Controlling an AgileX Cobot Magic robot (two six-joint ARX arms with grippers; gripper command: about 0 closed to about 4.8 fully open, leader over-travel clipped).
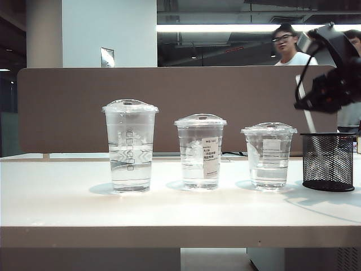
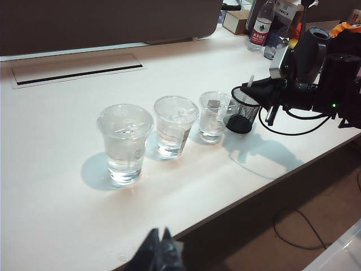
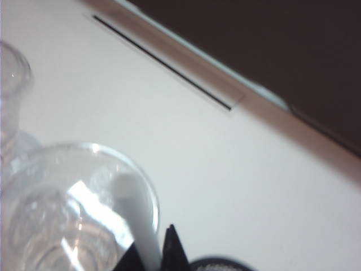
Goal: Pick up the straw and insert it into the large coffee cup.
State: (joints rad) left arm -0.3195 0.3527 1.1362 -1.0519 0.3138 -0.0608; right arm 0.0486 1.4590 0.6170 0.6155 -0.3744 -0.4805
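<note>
1. Three clear lidded cups stand in a row on the white table (image 1: 169, 220), each holding some clear liquid.
2. The large coffee cup (image 1: 130, 145) is the tallest, at the left end of the row in the exterior view, upright, with a domed lid and printed square marks down its side.
3. The medium cup (image 1: 200, 151), with a white label, stands in the middle, apart from its neighbours.
4. The short cup (image 1: 269, 155) stands at the right end of the row, just beside a black mesh holder (image 1: 328, 161).
5. The straw (image 3: 138, 220) is white and stands upright in the mesh holder; in the exterior view its upper part shows rising above the holder's rim, behind the right arm.
6. The right claw (image 3: 151, 254) hovers just above the mesh holder, well to the right of the large coffee cup. In the right wrist view its two dark fingertips sit narrow on either side of the straw, pinching it.
7. In the left wrist view the right arm reaches in from the table's edge over the holder, with the straw's tip poking up beside it.
8. The left claw (image 2: 159, 248) hangs off the near edge of the table, well apart from all three cups; its dark fingertips are pressed together, with nothing between them.
9. A brown partition (image 1: 169, 107) runs behind the table, and a person (image 1: 289, 48) in glasses stands beyond it.
</note>
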